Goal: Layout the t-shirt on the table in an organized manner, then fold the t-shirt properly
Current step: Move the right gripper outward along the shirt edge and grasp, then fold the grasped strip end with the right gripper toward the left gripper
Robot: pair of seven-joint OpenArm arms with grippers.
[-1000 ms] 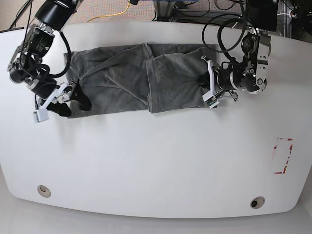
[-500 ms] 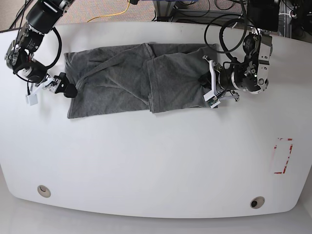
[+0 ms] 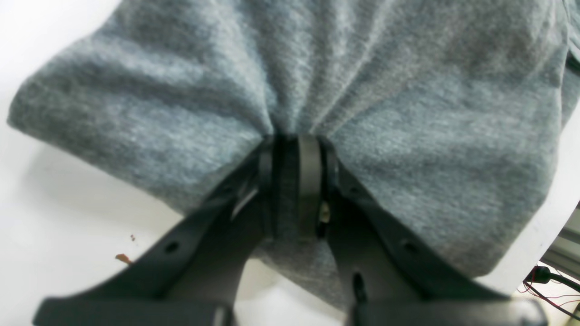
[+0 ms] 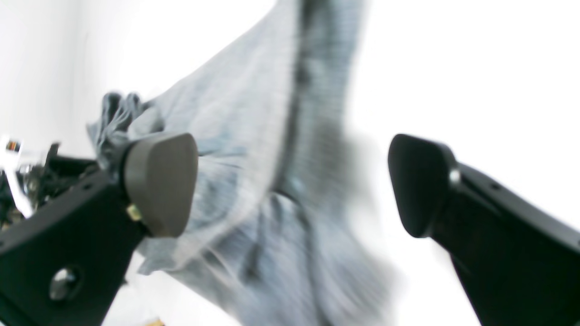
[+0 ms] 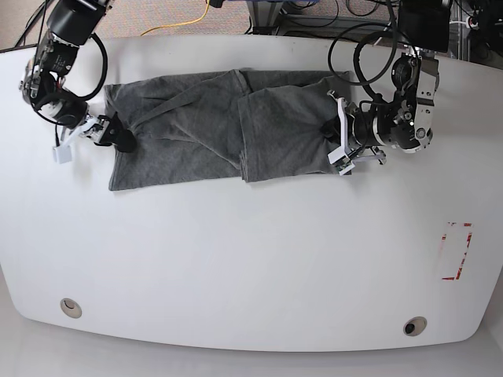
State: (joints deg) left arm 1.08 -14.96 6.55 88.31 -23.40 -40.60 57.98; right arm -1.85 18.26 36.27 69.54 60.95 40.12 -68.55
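Two hands: left hand (image 3: pixel 297 181) pinches t-shirt (image 5: pixel 212 126); right hand (image 4: pixel 290 185) spread.

Counted one t-shirt (image 5: pixel 212 129), grey, the only cloth in view; lay on one table (image 5: pixel 251 259), white; noted two round grommet holes along the near edge, one toward each corner (image 5: pixel 71 307) (image 5: pixel 414 325); logged one red tape rectangle (image 5: pixel 456 251) on the tabletop; tallied two arms, each ending in one gripper, so two grippers in all: left gripper (image 5: pixel 339 146), right gripper (image 5: pixel 88 138); counted two fingers on each in the wrist views, one pad (image 4: pixel 161 183) marked; recorded a few small brown specks (image 3: pixel 122 258) on the white surface, at least two; saw one yellow cable (image 5: pixel 185 22) beyond the far edge; black cables too tangled for counting.
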